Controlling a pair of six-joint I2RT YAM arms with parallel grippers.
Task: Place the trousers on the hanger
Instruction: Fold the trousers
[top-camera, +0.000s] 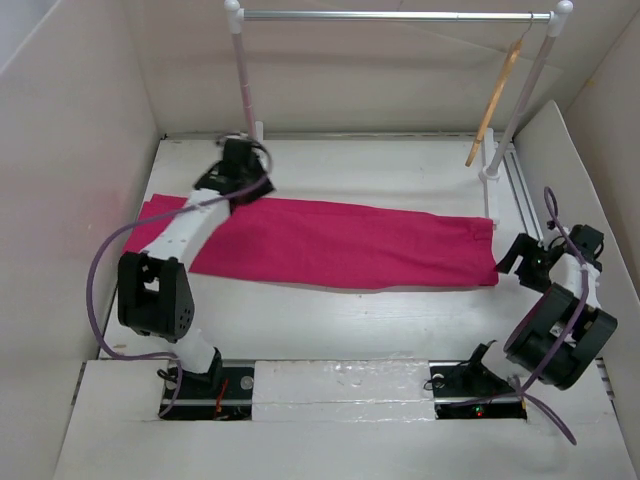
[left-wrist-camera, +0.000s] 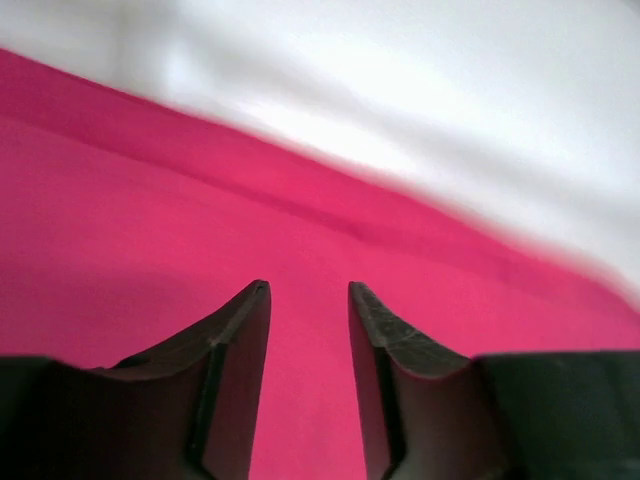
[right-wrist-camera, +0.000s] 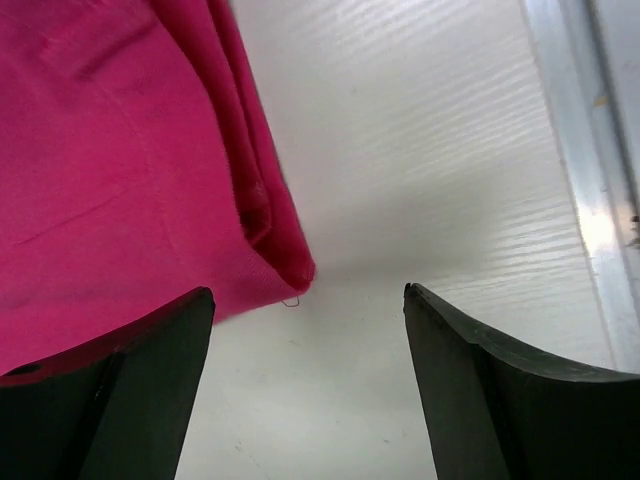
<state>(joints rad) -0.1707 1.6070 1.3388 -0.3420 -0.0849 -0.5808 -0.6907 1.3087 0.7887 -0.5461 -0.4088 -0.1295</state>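
The magenta trousers (top-camera: 330, 243) lie flat across the middle of the white table. The tan wooden hanger (top-camera: 495, 100) hangs tilted from the right end of the metal rail, apart from both arms. My left gripper (top-camera: 243, 190) hovers over the trousers' back edge, left of the middle. In its wrist view the left gripper (left-wrist-camera: 308, 285) stands open, with pink cloth (left-wrist-camera: 150, 250) showing through the gap and nothing between the fingers. My right gripper (top-camera: 510, 255) is at the trousers' right end. Its wrist view shows the right gripper (right-wrist-camera: 308, 290) wide open over bare table, the cloth's corner (right-wrist-camera: 285, 265) just beside the left finger.
A rack with white posts (top-camera: 243, 70) and a grey rail (top-camera: 400, 15) stands at the back. An aluminium strip (top-camera: 515, 190) runs along the table's right side, also in the right wrist view (right-wrist-camera: 590, 200). Beige walls (top-camera: 70, 150) enclose the table.
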